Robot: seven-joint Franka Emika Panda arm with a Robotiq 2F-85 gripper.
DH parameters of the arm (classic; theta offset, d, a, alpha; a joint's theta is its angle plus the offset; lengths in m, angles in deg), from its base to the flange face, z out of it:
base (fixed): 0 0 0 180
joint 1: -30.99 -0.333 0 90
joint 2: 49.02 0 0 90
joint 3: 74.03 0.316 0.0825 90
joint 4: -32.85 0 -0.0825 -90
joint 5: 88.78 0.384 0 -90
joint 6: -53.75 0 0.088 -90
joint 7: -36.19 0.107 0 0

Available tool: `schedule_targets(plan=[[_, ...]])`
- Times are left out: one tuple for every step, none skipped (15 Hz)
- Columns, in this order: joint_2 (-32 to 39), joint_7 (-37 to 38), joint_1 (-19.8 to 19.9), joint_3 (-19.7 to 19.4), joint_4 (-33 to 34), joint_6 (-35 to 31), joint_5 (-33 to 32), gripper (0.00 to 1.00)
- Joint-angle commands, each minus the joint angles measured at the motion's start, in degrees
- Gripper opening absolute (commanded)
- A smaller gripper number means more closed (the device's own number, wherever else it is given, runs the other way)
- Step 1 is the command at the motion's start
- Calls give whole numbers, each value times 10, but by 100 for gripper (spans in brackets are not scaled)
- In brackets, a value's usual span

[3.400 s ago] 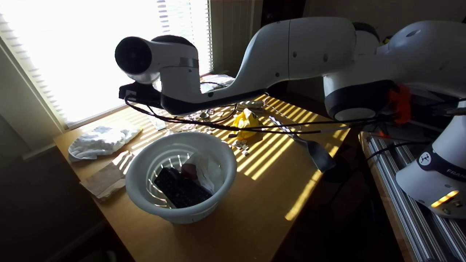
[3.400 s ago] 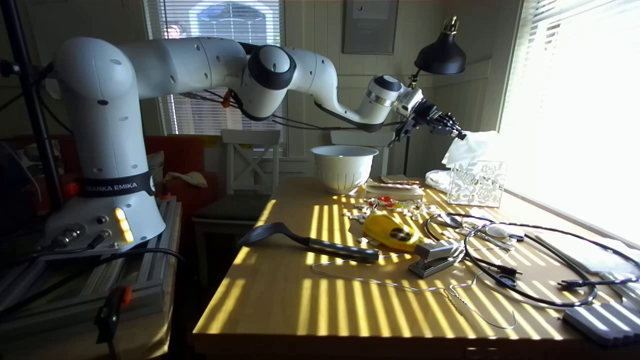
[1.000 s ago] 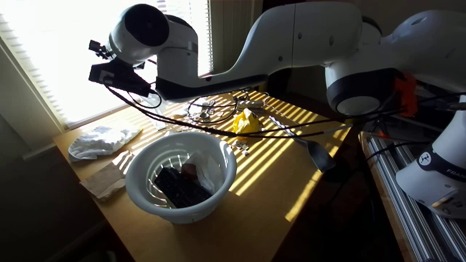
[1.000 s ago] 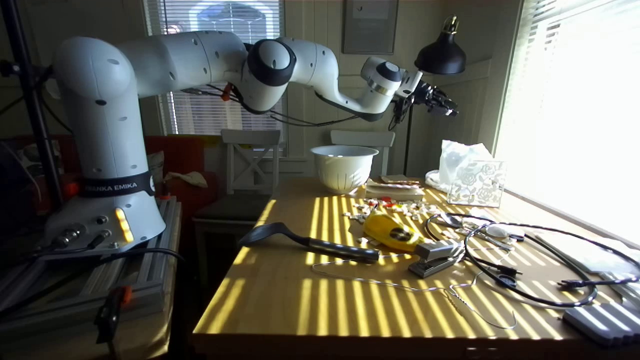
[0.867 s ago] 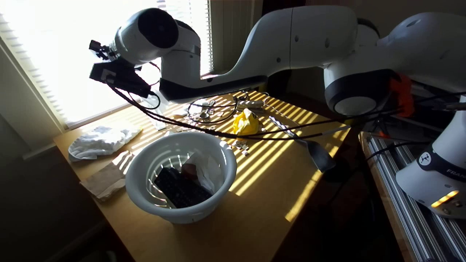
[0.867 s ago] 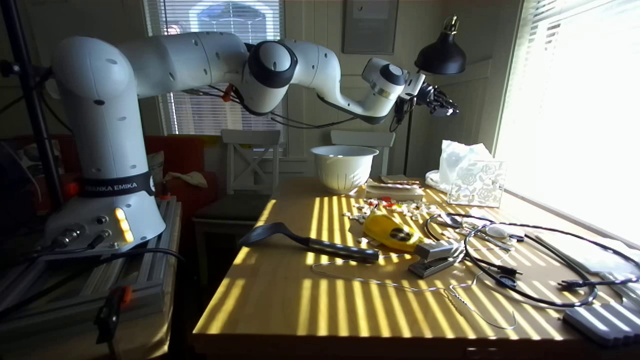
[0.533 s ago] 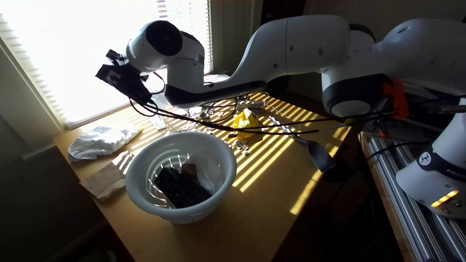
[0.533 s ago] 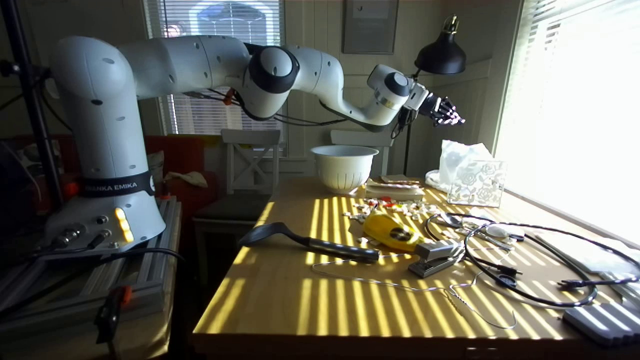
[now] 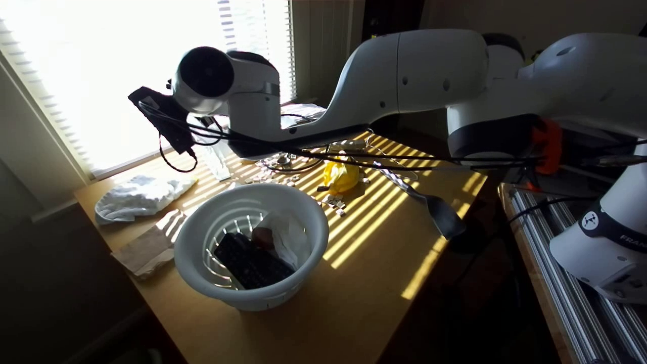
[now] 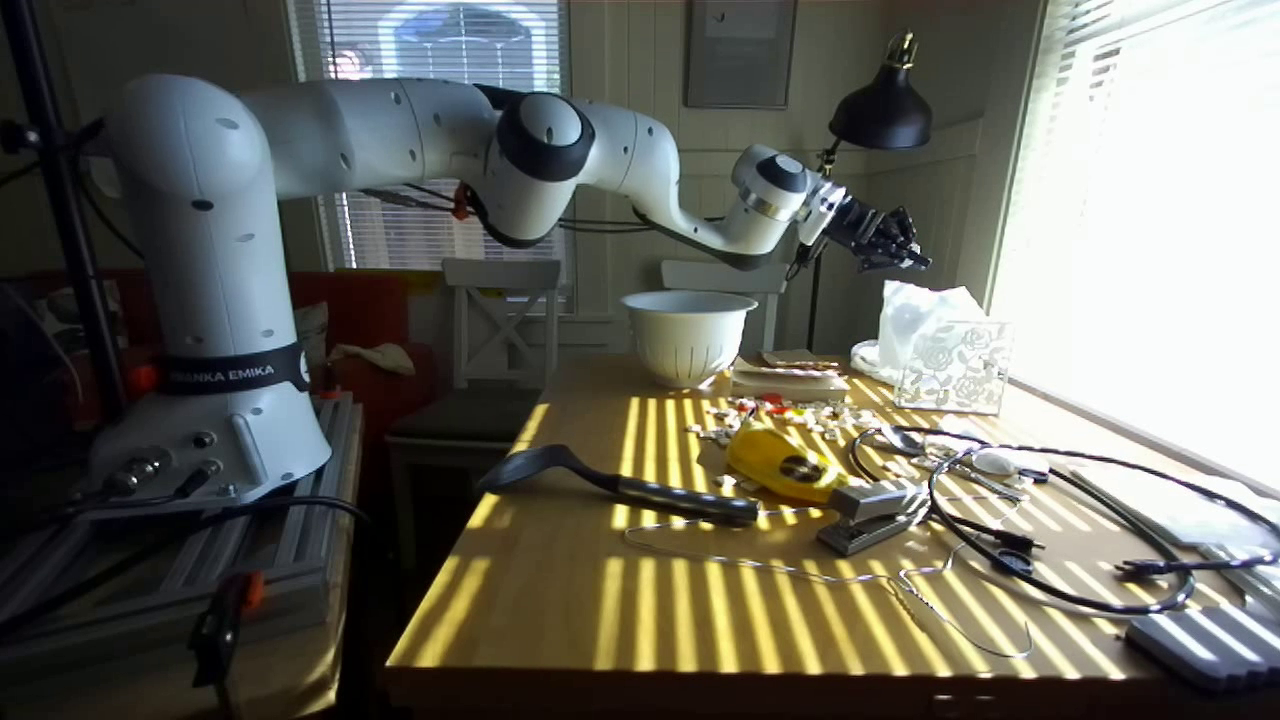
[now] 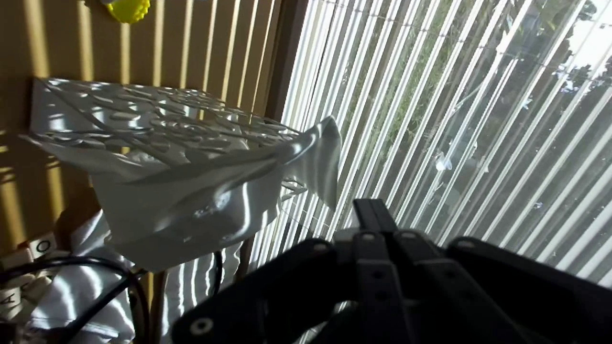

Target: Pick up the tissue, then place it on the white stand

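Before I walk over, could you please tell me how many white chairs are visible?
2: in an exterior view, one white chair stands left of the bowl, another white chair behind it, partly hidden. More may be hidden.

Got tissue [image 10: 912, 315] on the stand [image 10: 972, 390] there, in an exterior view, right of the bowl [image 10: 690, 338] and well behind the stapler [image 10: 880, 501]!

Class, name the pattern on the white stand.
The white stand has an openwork pattern of roses and leaves, seen best in an exterior view.
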State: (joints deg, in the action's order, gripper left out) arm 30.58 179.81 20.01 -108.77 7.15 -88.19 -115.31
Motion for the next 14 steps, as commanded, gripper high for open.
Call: schedule_targets(plan=[[2, 70, -6, -5, 0, 33, -4, 0], [-1, 36, -1, 5, 0, 18, -5, 0], [-1, 38, -1, 6, 0, 19, -5, 1], [-1, 37, -1, 6, 0, 19, -5, 1], [-1, 36, -1, 6, 0, 19, -5, 0], [-4, 42, 4, 6, 0, -8, -5, 0], [-7, 60, 7, -1, 0, -22, -6, 0], [-9, 90, 13, -9, 0, -41, -7, 0], [-8, 128, 15, -25, 1, -61, -8, 0], [-10, 161, 18, -38, 1, -74, -12, 0], [-11, 195, 20, -51, 1, -77, -11, 0], [-24, 129, 24, -107, 1, -82, 115, 0], [-21, 125, 29, -118, 2, -83, 150, 0], [-14, 186, 34, -88, 4, -73, 103, 0]])
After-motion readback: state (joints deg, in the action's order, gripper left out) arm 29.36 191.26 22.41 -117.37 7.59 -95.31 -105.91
